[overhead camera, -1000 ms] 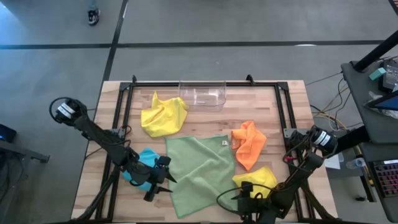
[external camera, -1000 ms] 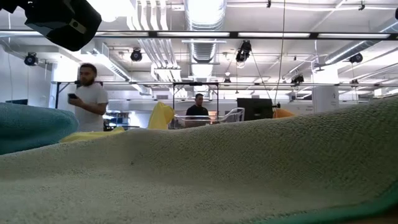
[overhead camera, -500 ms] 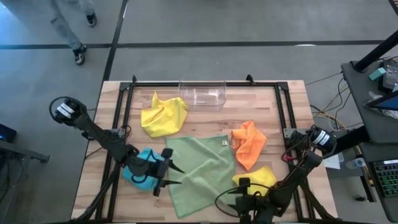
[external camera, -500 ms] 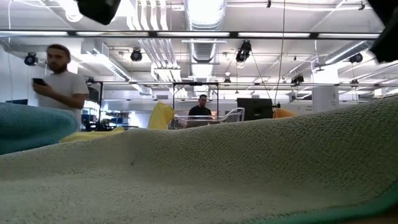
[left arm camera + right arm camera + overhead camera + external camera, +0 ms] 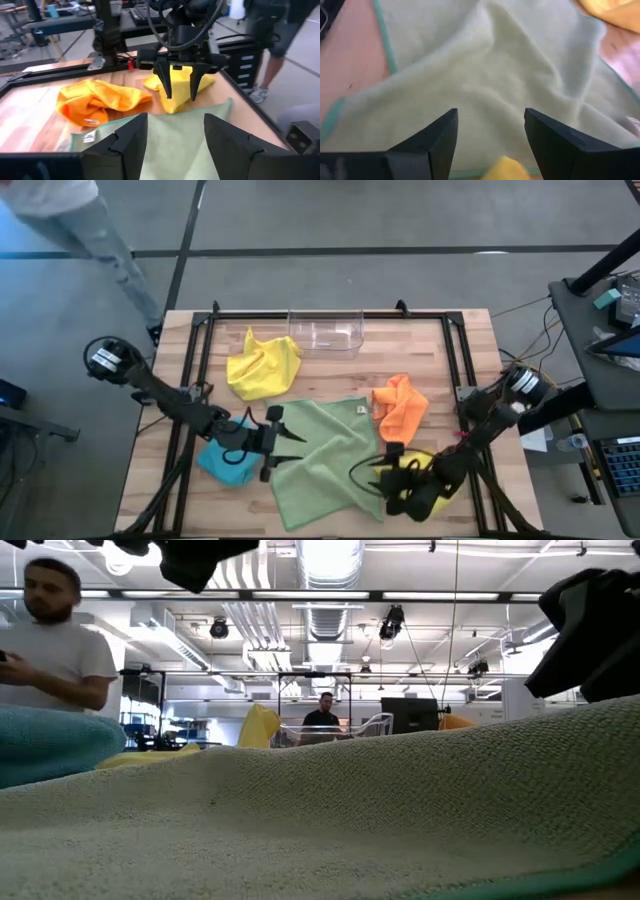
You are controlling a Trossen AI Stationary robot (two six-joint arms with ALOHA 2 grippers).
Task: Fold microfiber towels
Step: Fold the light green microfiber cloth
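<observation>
The pale green square microfiber towel (image 5: pixel 325 460) lies spread flat on the wooden desk (image 5: pixel 180 350), its diagonal running from the corner nearest the clear plastic bin (image 5: pixel 325 332) toward the desk's near edge. The left gripper (image 5: pixel 283 445) sits at the towel's left edge, fingers parted and empty, pointing across the cloth. The right gripper (image 5: pixel 372 477) sits at the opposite edge, fingers likewise parted and empty, facing the left one. The towel thus lies between the two grippers, directly ahead of each; the right one is nearer to it, and a two-arm pinch of opposite edges appears to be the coming move.

The crumpled light blue towel (image 5: pixel 224 465) lies just beside the green towel's left edge, under the left arm. The crumpled orange towel (image 5: pixel 400 410) and the yellow towel (image 5: pixel 262 365) lie nearer the bin.

Compared with one second ago, both grippers have moved a little farther from the desk's near edge. A person (image 5: pixel 50 635) has walked closer.
</observation>
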